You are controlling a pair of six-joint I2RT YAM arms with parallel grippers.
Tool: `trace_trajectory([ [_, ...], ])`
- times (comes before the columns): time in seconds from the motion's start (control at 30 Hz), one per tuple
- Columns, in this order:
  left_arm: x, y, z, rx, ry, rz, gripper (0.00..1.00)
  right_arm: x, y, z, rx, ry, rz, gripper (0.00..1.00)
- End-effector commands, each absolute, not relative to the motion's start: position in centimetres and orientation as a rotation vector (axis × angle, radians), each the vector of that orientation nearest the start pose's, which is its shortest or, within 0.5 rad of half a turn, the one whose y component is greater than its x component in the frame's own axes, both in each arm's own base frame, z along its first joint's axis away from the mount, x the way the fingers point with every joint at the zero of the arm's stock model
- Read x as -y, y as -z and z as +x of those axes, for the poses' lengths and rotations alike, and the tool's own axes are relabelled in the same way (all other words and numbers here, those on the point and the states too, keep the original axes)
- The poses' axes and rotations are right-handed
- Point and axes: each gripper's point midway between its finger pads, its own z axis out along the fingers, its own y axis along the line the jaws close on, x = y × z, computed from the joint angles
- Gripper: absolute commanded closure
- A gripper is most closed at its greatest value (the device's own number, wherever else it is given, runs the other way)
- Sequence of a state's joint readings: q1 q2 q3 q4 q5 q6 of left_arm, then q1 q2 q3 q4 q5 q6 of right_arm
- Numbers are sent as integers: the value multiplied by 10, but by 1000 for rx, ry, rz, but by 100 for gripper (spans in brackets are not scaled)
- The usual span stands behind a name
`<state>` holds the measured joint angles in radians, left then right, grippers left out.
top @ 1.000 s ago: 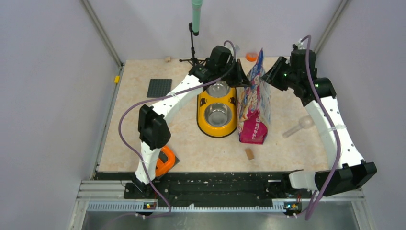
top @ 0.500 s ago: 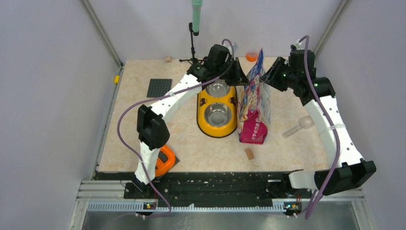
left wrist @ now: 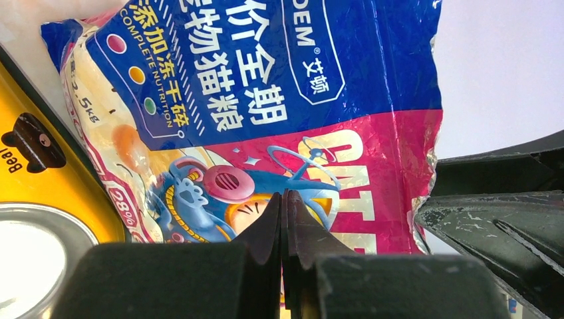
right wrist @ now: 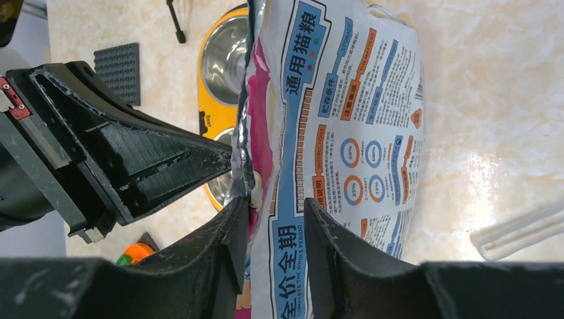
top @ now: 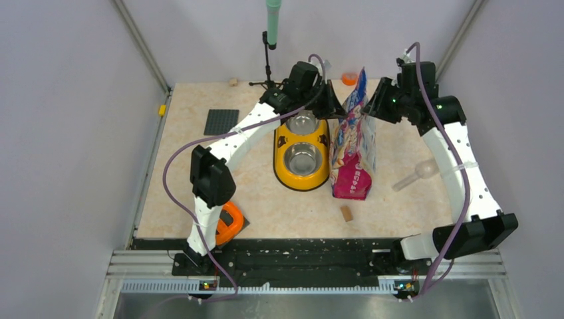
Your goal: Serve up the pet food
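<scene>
Left to right on the counter (top: pixel 399 143): a dark studded plate (top: pixel 221 121); a yellow two-bowl feeder (top: pixel 284 141); the pet food bag (top: pixel 352 149), upright just right of the feeder; a clear scoop (top: pixel 416 175). The left gripper (left wrist: pixel 284 196) has its jaws pressed together, tips at the bag's upper left face; whether they pinch film cannot be told. The right gripper (right wrist: pixel 276 206) has its jaws part-open, at the bag's edge, not clamped on it.
</scene>
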<state>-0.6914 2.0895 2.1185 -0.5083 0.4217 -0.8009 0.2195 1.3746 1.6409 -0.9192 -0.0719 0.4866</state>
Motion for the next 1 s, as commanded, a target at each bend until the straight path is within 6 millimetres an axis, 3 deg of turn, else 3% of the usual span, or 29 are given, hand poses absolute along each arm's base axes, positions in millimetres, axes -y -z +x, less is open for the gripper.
trace_trajectory([
  [0.0, 437, -320, 377, -2189, 1328, 205, 100, -111, -306, 325, -2371, -454, 139, 63],
  [0.27, 438, -323, 377, -2180, 1334, 209, 100, -119, -303, 308, -2447, -469, 35, 65],
  [0.37, 440, -334, 373, -2155, 1365, 236, 100, -117, -300, 307, -2458, -454, 32, 76],
  [0.43, 441, -348, 369, -2116, 1405, 268, 100, -117, -295, 309, -2463, -448, 39, 77],
  [0.47, 442, -356, 366, -2090, 1430, 285, 96, -117, -292, 310, -2462, -450, 49, 77],
  [0.57, 445, -380, 358, -2003, 1507, 325, 71, -122, -287, 316, -2447, -481, 81, 68],
  [0.6, 446, -385, 356, -1986, 1526, 333, 61, -124, -288, 319, -2431, -498, 94, 65],
  [0.67, 447, -391, 354, -1966, 1550, 340, 49, -129, -289, 323, -2405, -538, 110, 61],
  [0.7, 448, -392, 353, -1961, 1560, 343, 45, -132, -289, 325, -2398, -554, 112, 64],
  [0.73, 448, -392, 353, -1961, 1568, 342, 43, -133, -289, 326, -2393, -567, 119, 76],
  [0.77, 449, -391, 352, -1963, 1580, 344, 42, -135, -289, 327, -2388, -576, 122, 95],
  [0.8, 451, -390, 351, -1964, 1594, 350, 42, -135, -291, 328, -2379, -582, 127, 100],
  [0.97, 453, -381, 349, -1991, 1614, 366, 41, -145, -313, 331, -2232, -685, 137, 100],
])
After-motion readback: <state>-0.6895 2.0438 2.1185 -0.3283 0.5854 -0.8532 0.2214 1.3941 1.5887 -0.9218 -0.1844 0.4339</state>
